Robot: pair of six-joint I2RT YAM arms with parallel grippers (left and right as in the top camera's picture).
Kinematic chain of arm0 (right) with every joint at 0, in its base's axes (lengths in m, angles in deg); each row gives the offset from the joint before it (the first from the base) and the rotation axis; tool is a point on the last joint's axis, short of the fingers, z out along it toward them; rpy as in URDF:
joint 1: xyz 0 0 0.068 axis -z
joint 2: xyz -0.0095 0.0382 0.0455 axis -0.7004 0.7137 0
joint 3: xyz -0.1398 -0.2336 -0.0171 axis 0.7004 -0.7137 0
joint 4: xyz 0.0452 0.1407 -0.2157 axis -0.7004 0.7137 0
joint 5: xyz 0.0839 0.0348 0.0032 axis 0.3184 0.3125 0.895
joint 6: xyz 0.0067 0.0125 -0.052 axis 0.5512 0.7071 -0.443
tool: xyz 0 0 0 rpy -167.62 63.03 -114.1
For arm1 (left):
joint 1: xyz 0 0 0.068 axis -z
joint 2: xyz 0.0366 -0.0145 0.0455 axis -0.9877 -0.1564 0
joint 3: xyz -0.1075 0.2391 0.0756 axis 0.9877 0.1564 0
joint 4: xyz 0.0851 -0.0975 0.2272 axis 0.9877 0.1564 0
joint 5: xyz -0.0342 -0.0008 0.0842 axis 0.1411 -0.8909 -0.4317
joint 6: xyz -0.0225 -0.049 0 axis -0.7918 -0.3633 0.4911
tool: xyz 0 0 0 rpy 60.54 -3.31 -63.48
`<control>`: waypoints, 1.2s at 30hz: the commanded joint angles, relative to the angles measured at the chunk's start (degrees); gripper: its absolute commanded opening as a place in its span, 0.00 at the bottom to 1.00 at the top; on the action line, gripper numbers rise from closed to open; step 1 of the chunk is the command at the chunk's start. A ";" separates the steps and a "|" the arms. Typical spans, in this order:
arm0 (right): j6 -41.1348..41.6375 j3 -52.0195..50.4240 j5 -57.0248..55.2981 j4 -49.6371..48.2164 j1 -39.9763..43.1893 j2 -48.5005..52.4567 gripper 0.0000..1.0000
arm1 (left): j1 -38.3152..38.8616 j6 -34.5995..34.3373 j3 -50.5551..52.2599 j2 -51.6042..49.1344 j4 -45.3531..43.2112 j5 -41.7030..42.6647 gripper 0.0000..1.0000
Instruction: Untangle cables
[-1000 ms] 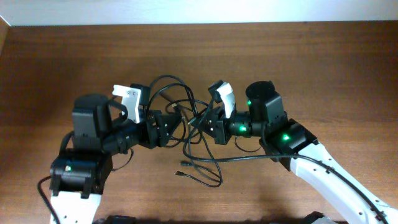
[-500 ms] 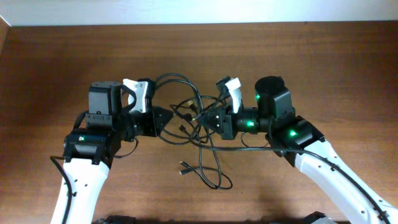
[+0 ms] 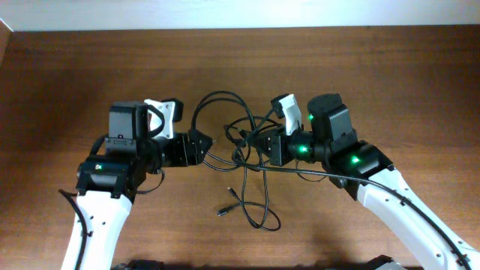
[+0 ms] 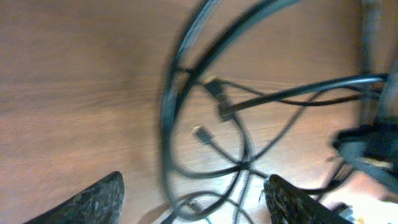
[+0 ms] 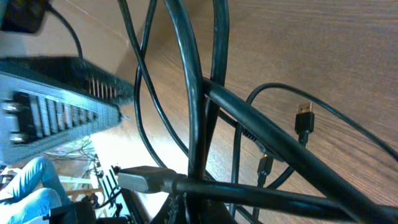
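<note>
Currently my left claw point(image 3: 206, 142) stands spread at a loop of the cables point(image 3: 244, 176), which lie knotted over the table point(image 3: 375, 67) between both arms. My right claw point(image 3: 252, 142) pinches the tangle. Separation is in hand, and I judge the left must next close on one strand and pull outward.

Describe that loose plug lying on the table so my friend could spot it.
On the wooden table, find the knot of thin black cables between the robot's left arm and right arm. Just in front of it, toward the arms' bases, one cord end lies flat on the wood. Its small plug and another sit apart from the knot.
</note>
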 commanded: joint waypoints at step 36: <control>-0.79 1.14 -0.81 0.98 0.31 -1.14 0.04 | 5.07 -20.98 3.32 4.44 0.37 -11.82 0.50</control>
